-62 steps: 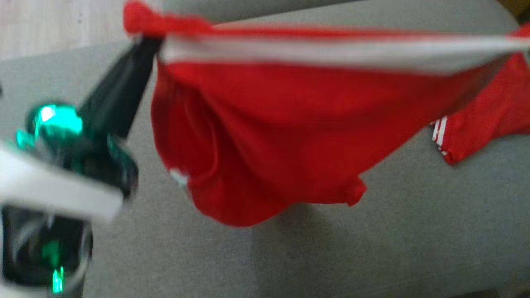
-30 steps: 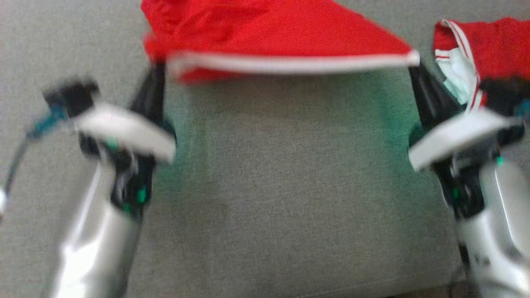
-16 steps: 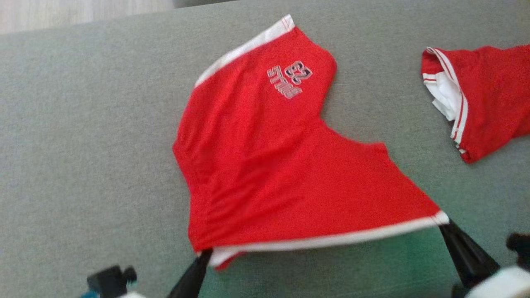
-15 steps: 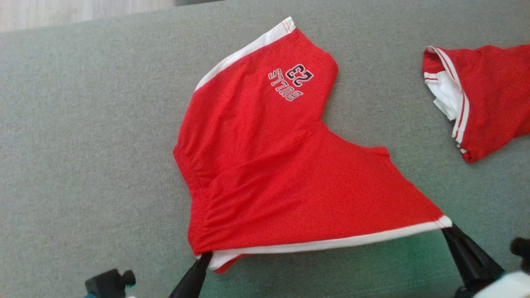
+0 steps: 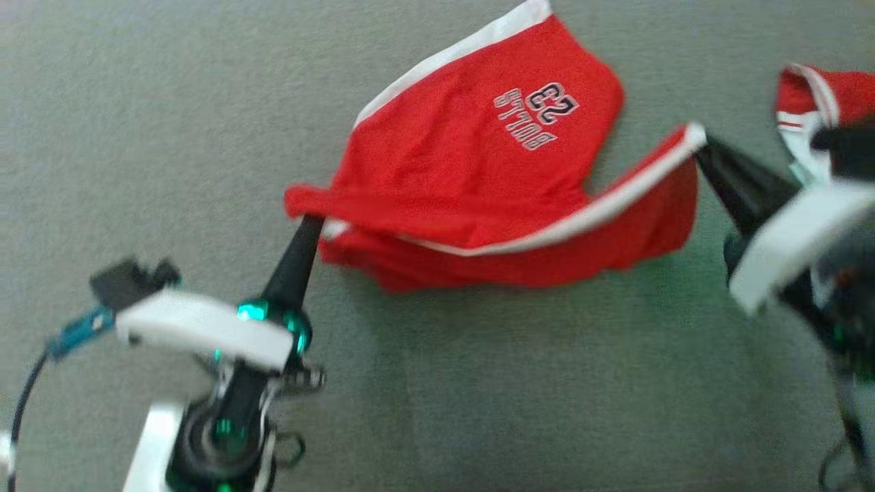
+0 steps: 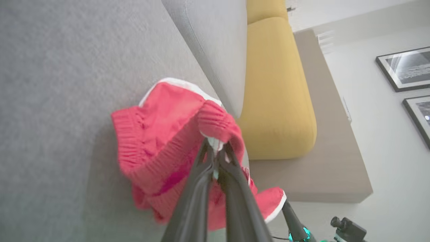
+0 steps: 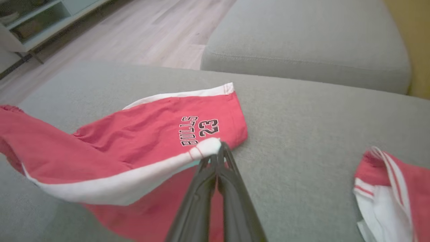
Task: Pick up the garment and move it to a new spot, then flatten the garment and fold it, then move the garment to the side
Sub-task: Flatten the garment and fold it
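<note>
A grey sofa seat [image 7: 319,127] lies under the right pincer [image 7: 219,151]; beyond it are a second grey cushion [image 7: 302,43], pale wood floor [image 7: 151,30] and a shelf unit [image 7: 40,20]. Past the left pincer [image 6: 215,154] are a yellow cushion [image 6: 278,94] and framed pictures [image 6: 406,69] on a white wall [image 6: 386,117].

Blur is smearing the right pincer [image 5: 703,142] in the head view. The red shorts [image 5: 472,157] are covering the left pincer [image 5: 309,227] tips, and the frame edge is cutting off a second garment [image 5: 844,92].

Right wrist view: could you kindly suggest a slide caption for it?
Right gripper shut on the white hem of red shorts over a grey cushion, another red garment nearby.
</note>
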{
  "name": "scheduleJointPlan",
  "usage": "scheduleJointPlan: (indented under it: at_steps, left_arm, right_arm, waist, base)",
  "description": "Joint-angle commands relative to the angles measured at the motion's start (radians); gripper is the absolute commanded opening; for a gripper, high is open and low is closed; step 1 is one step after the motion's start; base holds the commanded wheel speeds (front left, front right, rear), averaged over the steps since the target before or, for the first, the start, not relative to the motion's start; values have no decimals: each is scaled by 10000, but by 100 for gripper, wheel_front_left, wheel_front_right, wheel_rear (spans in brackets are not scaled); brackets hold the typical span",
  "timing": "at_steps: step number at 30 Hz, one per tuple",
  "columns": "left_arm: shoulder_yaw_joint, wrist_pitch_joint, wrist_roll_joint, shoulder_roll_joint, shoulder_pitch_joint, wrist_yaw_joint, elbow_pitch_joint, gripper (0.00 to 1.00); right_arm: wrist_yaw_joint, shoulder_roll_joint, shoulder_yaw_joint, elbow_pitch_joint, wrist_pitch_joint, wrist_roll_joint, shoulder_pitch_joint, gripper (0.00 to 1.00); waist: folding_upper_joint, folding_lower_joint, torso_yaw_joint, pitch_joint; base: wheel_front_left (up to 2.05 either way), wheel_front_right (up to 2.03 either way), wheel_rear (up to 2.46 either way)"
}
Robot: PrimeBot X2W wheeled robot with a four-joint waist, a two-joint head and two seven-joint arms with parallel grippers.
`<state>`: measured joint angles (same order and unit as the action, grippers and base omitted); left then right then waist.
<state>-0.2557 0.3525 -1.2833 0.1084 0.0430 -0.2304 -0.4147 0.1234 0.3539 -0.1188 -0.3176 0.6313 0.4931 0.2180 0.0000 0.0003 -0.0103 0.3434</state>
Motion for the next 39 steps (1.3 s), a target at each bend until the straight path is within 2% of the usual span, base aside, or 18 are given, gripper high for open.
scheduleJointPlan:
  at_steps: [1,5,6,7,9,15,25,26,27,29,31,37,39]
  left_arm:
    - [440,165,-119,-101,910,-306,208,0]
    - [418,-1,-100,-320,2360,-681,1594,0]
    - [418,-1,-100,-320,2360,-681,1594,0]
    - [389,-276,-67,-418,3003,-788,2344,0]
    - [415,-707,-14,-486,3586,-841,3066,0]
    - [-90,-1442,-319,-569,4723,-662,4687,0]
    - [-1027,-2221,-915,-580,5546,-356,6023,0]
    - [-1086,-2240,-947,-580,5586,-346,6080,0]
    - [-1160,-2206,-986,-580,5605,-339,6113,16]
    - [-1286,-2146,-978,-580,5586,-329,6122,68]
    - [-1361,-2089,-964,-556,5486,-354,6053,100]
    - [-1664,-2068,-585,-102,4846,-480,5365,100]
    - [-1925,-2300,-6,297,4559,-542,4994,100]
  right_arm:
    - [73,269,-421,396,362,169,1178,0]
    - [73,81,-504,2018,781,475,3077,0]
    - [73,81,-504,2018,781,475,3077,0]
    - [73,71,-556,2805,863,426,3807,0]
    - [73,32,-578,3564,785,343,4433,0]
    - [73,-143,-811,5233,478,245,5666,0]
    - [73,-155,-1050,6635,-229,62,6593,0]
    - [73,-185,-1023,6718,-380,38,6646,27]
    - [73,-207,-1011,6817,-485,7,6678,100]
    - [73,-262,-1037,7021,-500,30,6699,100]
    - [73,-260,-1086,7114,-535,88,6711,100]
    - [73,-280,-807,7085,-1056,372,6525,100]
    - [73,-373,-516,7113,-1156,520,6335,100]
  waist:
    - [0,-3,472,366]
    - [0,-3,952,696]
    - [0,-3,952,696]
    - [0,-3,1127,843]
    - [0,-3,1280,970]
    - [0,-3,1577,1244]
    - [0,-3,1751,1403]
    - [0,-3,1762,1405]
    - [0,-3,1768,1401]
    - [0,-3,1766,1381]
    - [0,-3,1734,1357]
    - [0,-3,1527,1168]
    - [0,-3,1456,1064]
  base:
    - [0,0,0]
    - [0,0,0]
    - [0,0,0]
    - [0,0,0]
    - [0,0,0]
    - [0,0,0]
    - [0,0,0]
    - [0,0,0]
    - [0,0,0]
    - [0,0,0]
    - [0,0,0]
    - [0,0,0]
    - [0,0,0]
